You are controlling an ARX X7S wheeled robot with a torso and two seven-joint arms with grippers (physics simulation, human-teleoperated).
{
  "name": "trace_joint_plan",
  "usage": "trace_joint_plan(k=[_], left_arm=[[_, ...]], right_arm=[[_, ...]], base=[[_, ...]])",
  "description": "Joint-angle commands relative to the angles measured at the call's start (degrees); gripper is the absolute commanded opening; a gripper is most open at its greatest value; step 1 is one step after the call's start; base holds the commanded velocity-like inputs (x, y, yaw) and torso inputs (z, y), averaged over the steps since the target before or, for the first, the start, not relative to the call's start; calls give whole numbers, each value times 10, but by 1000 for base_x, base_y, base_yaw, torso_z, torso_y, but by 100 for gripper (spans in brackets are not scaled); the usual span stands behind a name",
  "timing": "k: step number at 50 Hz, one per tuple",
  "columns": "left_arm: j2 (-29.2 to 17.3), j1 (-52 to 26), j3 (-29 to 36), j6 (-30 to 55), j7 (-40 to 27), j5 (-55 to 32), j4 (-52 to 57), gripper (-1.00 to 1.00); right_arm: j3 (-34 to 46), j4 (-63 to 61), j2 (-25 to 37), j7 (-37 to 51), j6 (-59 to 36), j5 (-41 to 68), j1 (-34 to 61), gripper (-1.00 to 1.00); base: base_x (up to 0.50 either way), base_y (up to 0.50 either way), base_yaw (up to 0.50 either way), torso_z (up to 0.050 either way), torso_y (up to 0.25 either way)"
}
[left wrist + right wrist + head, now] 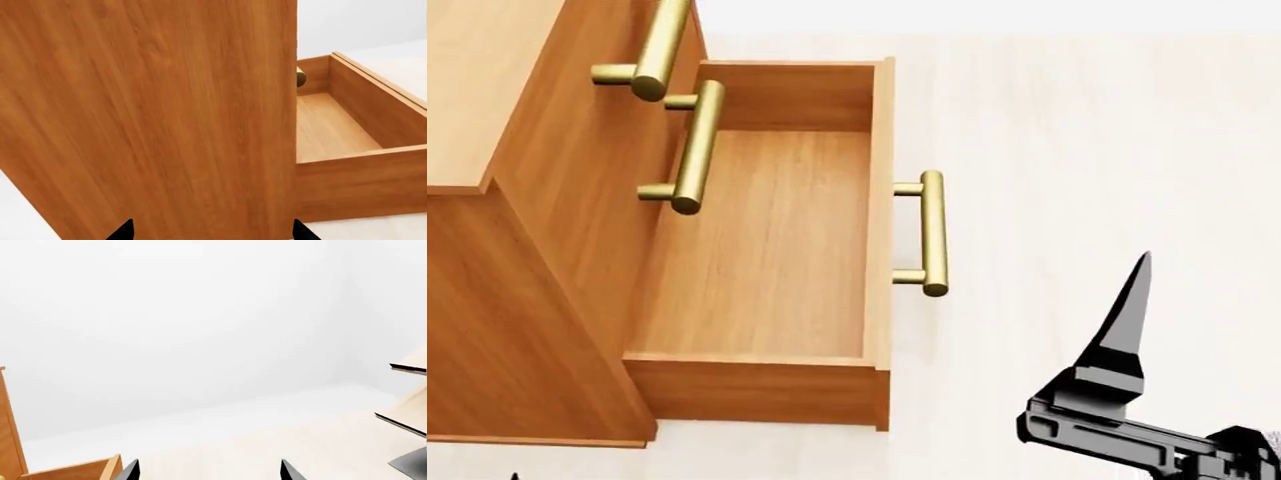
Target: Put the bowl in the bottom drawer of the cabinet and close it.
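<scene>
Bottom drawer (767, 240) of cabinet (521, 270) pulled out, nothing visible inside. Left tool (210, 231) and right tool (208, 471) both spread, holding nothing.

Orange-brown wood-grain cabinet (521, 290) and bottom drawer (761, 240), brass handle (933, 232), black fingers (1121, 330), pale cream floor (1094, 150).

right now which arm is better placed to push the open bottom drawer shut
Probably the right. The right gripper hangs open and empty just off the bottom drawer front and its handle. The left gripper faces the cabinet side panel. No bowl is visible yet.
</scene>
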State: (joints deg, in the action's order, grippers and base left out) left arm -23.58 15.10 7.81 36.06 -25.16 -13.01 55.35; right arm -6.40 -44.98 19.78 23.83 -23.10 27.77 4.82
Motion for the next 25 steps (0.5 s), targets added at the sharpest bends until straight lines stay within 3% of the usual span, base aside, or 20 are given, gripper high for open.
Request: trace_joint_plan(k=[1,13,25], left_arm=[[8,10,-22,-20,20,-29,25,100],[-1,6,-18,-22,5,-42,22,100],[-14,9,-18,-30,-8,-57,23,100]], right_arm=[[10,52,-20,-23,-63,46,74,100],[87,113,-11,3,-189,60,254,100],[152,240,-34,-1,-201,14,386,100]], base=[[0,0,0,0,0],[0,0,0,0,0],[0,0,0,0,0]])
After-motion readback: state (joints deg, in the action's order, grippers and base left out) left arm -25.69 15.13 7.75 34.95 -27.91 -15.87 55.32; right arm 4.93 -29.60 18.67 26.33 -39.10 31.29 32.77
